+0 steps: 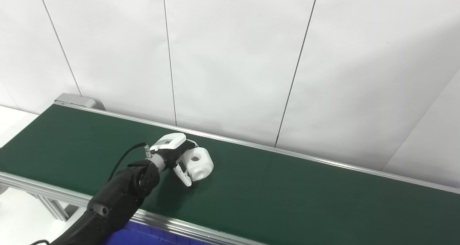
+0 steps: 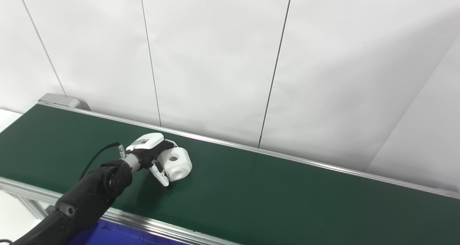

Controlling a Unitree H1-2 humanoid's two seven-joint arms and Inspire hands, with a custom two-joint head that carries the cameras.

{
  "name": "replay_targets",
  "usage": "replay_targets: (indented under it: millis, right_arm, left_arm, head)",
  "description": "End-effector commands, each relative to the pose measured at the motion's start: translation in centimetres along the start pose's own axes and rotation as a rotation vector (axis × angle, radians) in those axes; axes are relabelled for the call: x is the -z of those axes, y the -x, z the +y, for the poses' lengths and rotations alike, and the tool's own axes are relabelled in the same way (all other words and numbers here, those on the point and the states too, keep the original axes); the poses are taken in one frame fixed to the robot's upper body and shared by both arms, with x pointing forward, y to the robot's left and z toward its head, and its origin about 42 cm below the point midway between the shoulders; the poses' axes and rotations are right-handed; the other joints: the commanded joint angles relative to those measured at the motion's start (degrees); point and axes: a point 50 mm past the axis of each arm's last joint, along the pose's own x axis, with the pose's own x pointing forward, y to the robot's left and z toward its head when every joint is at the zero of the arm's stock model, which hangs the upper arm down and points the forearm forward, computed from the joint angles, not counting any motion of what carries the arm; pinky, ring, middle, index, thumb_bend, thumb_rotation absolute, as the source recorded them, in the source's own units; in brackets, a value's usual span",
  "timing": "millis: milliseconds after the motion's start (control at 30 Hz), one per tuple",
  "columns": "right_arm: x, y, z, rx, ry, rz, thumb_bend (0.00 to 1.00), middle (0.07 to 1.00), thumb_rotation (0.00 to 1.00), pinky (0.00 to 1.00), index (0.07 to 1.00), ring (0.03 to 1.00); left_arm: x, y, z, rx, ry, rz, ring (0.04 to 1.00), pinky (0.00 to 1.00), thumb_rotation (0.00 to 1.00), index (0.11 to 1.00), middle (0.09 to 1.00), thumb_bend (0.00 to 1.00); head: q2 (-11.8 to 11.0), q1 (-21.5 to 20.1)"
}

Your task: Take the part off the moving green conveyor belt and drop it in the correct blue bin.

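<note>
I am seeing the green belt [image 1: 305, 187] lying bare to the right of my left hand [image 1: 176, 155], so passage that way is open. The white part [image 1: 199, 163] is sitting against the hand's fingers, blocking that side, while the wall [image 1: 233, 58] is closing off the belt's far edge.

No legible text. Small grey label on back of left hand [image 1: 175, 152]; print too small to read.
</note>
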Motion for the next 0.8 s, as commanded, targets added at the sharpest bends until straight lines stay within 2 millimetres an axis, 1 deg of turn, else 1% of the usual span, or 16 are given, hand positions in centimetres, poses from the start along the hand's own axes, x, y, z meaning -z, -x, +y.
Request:
replay_targets:
  millis: [0, 167, 233, 333, 400, 467, 567, 600, 633, 667, 700, 733, 767]
  right_arm:
    - [-1.0, -0.2, -0.4, 0.021, -0.007, -0.066, 0.88, 0.934, 0.34, 0.75, 0.954, 0.886]
    - [-1.0, -0.3, -0.4, 0.023, -0.002, -0.063, 0.88, 0.933, 0.35, 0.73, 0.951, 0.880]
    - [-1.0, -0.3, -0.4, 0.022, -0.007, -0.062, 0.88, 0.935, 0.34, 0.75, 0.954, 0.889]
    - [-1.1, -0.3, -0.3, 0.022, -0.002, -0.064, 0.88, 0.935, 0.34, 0.75, 0.956, 0.887]
    - [-1.1, -0.3, -0.3, 0.025, -0.001, -0.067, 0.88, 0.931, 0.33, 0.75, 0.959, 0.885]
    - [-1.1, -0.3, -0.3, 0.025, -0.008, -0.067, 0.88, 0.930, 0.32, 0.76, 0.959, 0.885]
    - [-1.3, -0.1, -0.2, 0.024, -0.007, -0.070, 0.88, 0.931, 0.32, 0.76, 0.963, 0.885]
    - [-1.4, -0.1, -0.2, 0.025, -0.007, -0.072, 0.88, 0.931, 0.32, 0.76, 0.962, 0.885]
    - [-1.5, -0.1, -0.2, 0.025, -0.007, -0.074, 0.88, 0.931, 0.32, 0.76, 0.959, 0.886]
    - [-1.6, 0.0, -0.2, 0.026, -0.001, -0.077, 0.88, 0.930, 0.33, 0.75, 0.957, 0.883]
    - [-1.6, 0.1, -0.2, 0.026, 0.003, -0.079, 0.88, 0.930, 0.34, 0.75, 0.956, 0.882]
    - [-1.8, 0.2, -0.2, 0.027, 0.005, -0.083, 0.88, 0.930, 0.34, 0.75, 0.956, 0.881]
    - [-1.9, 0.2, -0.3, 0.028, 0.006, -0.085, 0.89, 0.928, 0.34, 0.75, 0.954, 0.879]
  left_arm:
    - [-0.2, -0.1, 1.0, -0.089, 0.041, -0.065, 0.428, 0.39, 0.00, 0.499, 0.511, 0.50]
    - [-0.2, 0.1, 0.9, -0.188, 0.132, -0.123, 0.423, 0.40, 0.00, 0.508, 0.499, 0.50]
    - [-0.2, 0.2, 0.8, -0.234, 0.187, -0.144, 0.427, 0.41, 0.00, 0.505, 0.500, 0.50]
    - [-0.3, 0.5, 0.7, -0.284, 0.251, -0.173, 0.404, 0.37, 0.00, 0.524, 0.476, 0.50]
    - [-0.3, 0.7, 0.7, -0.317, 0.273, -0.199, 0.397, 0.36, 0.00, 0.528, 0.469, 0.50]
    - [-0.4, 1.3, 0.7, -0.354, 0.297, -0.230, 0.392, 0.35, 0.00, 0.530, 0.469, 0.50]
    - [-0.4, 2.5, 0.8, -0.397, 0.339, -0.269, 0.389, 0.34, 0.00, 0.527, 0.467, 0.50]
    - [-0.2, 3.4, 0.7, -0.407, 0.359, -0.285, 0.391, 0.34, 0.00, 0.525, 0.465, 0.50]
    - [-0.1, 4.0, 0.7, -0.413, 0.372, -0.295, 0.397, 0.35, 0.00, 0.522, 0.464, 0.50]
    - [0.2, 5.1, 0.4, -0.420, 0.388, -0.323, 0.421, 0.37, 0.00, 0.504, 0.485, 0.50]
    - [0.4, 5.9, 0.3, -0.425, 0.398, -0.343, 0.426, 0.38, 0.00, 0.501, 0.489, 0.50]
    - [0.8, 7.0, 0.1, -0.422, 0.404, -0.368, 0.435, 0.38, 0.00, 0.494, 0.498, 0.50]
    - [1.1, 7.8, 0.0, -0.419, 0.408, -0.385, 0.449, 0.40, 0.00, 0.480, 0.510, 0.50]
  head:
    - [0.06, -0.08]
    - [0.18, -0.24]
    - [0.17, -0.28]
    - [0.21, -0.34]
    - [0.21, -0.34]
    - [0.68, -0.37]
    - [1.32, -0.85]
    - [2.37, -1.46]
    - [2.37, -1.46]
    - [3.63, -2.36]
    - [3.94, -2.53]
    - [5.59, -3.71]
    - [5.59, -3.71]
